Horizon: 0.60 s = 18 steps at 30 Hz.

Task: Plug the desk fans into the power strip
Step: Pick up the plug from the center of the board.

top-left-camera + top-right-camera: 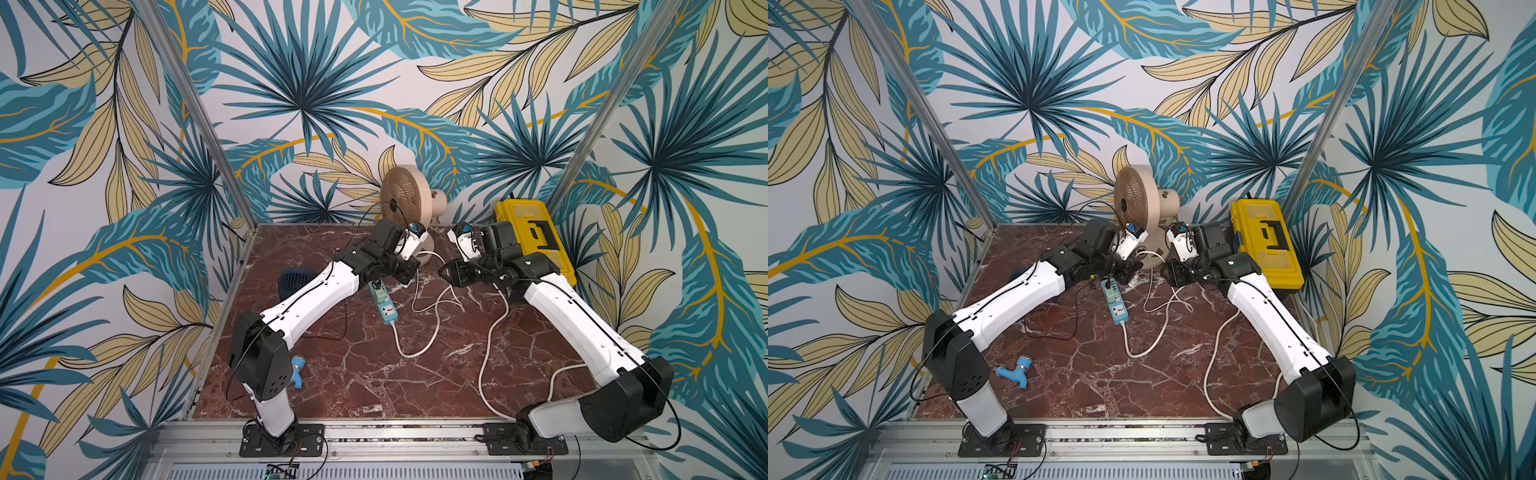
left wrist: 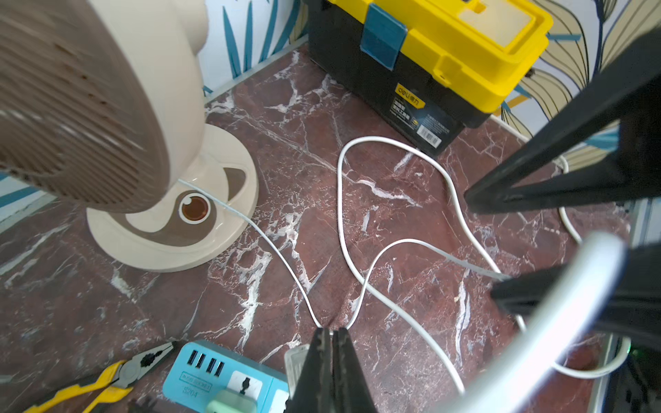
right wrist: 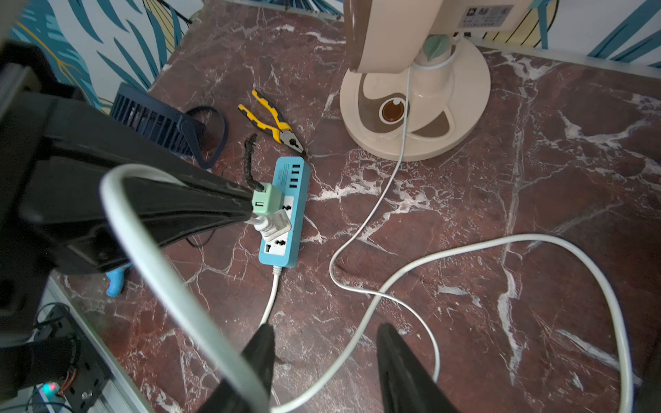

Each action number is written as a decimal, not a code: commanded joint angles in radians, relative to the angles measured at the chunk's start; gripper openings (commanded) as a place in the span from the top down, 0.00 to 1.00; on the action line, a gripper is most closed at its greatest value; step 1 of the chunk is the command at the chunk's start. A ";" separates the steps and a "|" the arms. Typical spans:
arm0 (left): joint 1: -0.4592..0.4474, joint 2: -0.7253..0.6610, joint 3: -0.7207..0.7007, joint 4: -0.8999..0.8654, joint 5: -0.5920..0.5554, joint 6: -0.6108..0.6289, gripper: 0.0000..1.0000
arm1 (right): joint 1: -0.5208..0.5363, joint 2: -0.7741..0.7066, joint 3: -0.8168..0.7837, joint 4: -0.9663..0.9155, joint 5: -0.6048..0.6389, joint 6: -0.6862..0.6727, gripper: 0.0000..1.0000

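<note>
**Item:** strip (image 3: 286, 246). Light blue and oblong, it lies flat on the counter (image 3: 536, 186) just in front of the fan (image 1: 401, 199), apart from the fan's base.

**Long axis:** points at the fan. The port end is nearest the fan and the cord end farthest from it.

**Fittings:**
- A green adapter (image 3: 266, 198) sits in the socket nearer the fan.
- A white plug (image 3: 273, 223) is next along, away from the fan. It sits tilted over the socket face and, by the look of it, is not pressed fully home. Whether its pins are in cannot be told.

**Left pincer** (image 3: 248, 212): jaws together. The tip is against the plug's cord end, reaching in across the strip's long axis. Nothing shows between the jaws, and whether the cord is nipped cannot be told.

**Right pincer** (image 3: 325, 339): jaws apart, holding nothing. It stands off the strip on the side opposite the left pincer, not touching it.

**Relation governing the next move:**
- The plug lies directly at the left tip, so the left arm is the nearer by far.
- Seating likely calls for a push square to the strip's face, with the tilt levelled first.
- A push along the long axis would probably slide the strip toward or away from the fan.
</note>
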 commanded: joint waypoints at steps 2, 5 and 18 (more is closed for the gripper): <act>0.002 0.015 0.074 -0.056 -0.062 -0.194 1.00 | -0.001 -0.112 -0.070 0.076 0.024 0.041 0.40; 0.001 0.016 0.087 -0.060 -0.076 -0.301 1.00 | -0.002 -0.179 -0.133 0.129 0.021 0.073 0.35; -0.054 0.012 0.154 -0.133 -0.291 -0.692 1.00 | 0.050 -0.337 -0.303 0.271 0.002 0.239 0.22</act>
